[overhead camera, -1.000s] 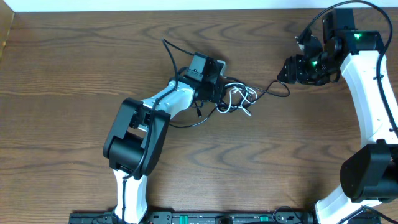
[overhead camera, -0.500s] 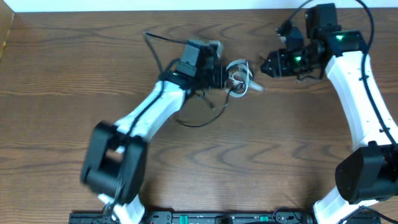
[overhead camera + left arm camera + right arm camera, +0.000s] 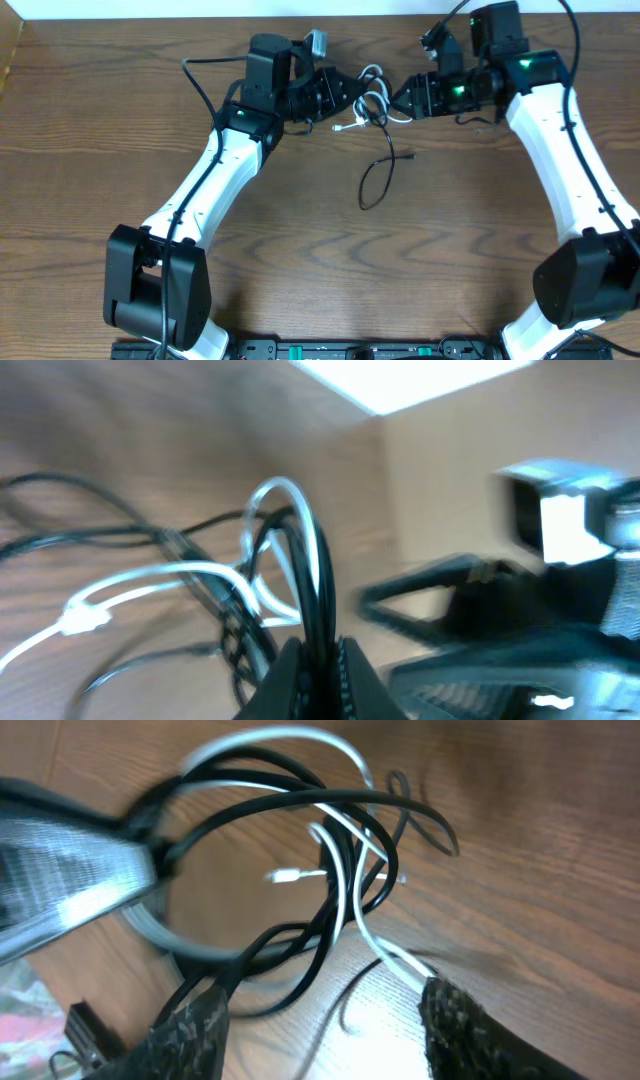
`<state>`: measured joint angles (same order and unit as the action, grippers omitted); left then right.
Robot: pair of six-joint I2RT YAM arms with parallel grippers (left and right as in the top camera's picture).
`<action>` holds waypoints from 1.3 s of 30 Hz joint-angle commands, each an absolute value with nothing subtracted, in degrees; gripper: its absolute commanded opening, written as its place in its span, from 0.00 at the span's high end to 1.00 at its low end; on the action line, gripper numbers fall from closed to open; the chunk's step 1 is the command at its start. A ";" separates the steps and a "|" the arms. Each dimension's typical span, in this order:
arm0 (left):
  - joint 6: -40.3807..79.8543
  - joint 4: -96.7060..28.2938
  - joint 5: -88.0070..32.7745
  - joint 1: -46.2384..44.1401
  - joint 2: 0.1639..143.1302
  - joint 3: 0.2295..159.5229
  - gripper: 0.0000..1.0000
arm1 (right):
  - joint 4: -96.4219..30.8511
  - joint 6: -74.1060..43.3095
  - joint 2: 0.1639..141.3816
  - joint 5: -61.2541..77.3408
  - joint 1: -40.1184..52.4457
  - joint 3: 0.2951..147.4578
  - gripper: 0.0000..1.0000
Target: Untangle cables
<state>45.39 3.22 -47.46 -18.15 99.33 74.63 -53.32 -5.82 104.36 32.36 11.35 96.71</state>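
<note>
Left jaws tight on cables (image 3: pixel 375 100), right jaws beside.

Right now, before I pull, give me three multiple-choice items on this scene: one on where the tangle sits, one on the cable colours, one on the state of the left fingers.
1. Where is the tangle?
A) at the near edge of the table
B) between the left gripper and the right gripper, near the far edge
C) at the left edge

2. What is in the tangle?
A) two red cables
B) two black cables
C) one black cable, one white cable

3. The left gripper's fingers are:
A) shut on the black cable
B) wide open with nothing between them
C) out of every view

Answers:
B, the overhead view shows the knot between the two grippers.
C, both wrist views show black and white strands looped together.
A, the left wrist view shows black strands pinched between the fingers.
</note>
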 commanded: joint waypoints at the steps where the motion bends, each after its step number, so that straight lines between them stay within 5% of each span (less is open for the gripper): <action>1: 52.86 7.68 -55.16 -18.22 99.26 75.42 0.92 | -51.94 -12.08 107.72 30.44 12.82 97.38 0.43; 7: 55.81 8.86 -57.32 -18.17 99.26 75.42 0.92 | -49.45 -18.09 110.28 26.57 13.91 97.38 0.48; 15: 67.02 26.68 -61.28 -16.34 99.26 75.42 0.93 | -53.80 -22.26 112.66 15.42 12.62 97.36 0.90; 19: 70.65 32.14 -60.60 -12.38 99.26 75.42 0.93 | -57.69 -21.74 113.60 13.15 10.87 97.34 0.96; 29: 61.98 26.15 -62.50 -8.27 99.26 75.33 0.92 | -60.90 -16.10 113.60 13.85 9.76 96.88 0.76; 37: 41.06 -3.40 -52.51 -11.81 100.31 75.24 0.92 | -61.71 -14.50 113.60 13.85 11.03 96.88 0.71; 39: 38.59 -8.03 -47.18 -13.74 101.27 75.24 0.84 | -61.73 -14.52 113.60 13.85 10.90 96.88 0.67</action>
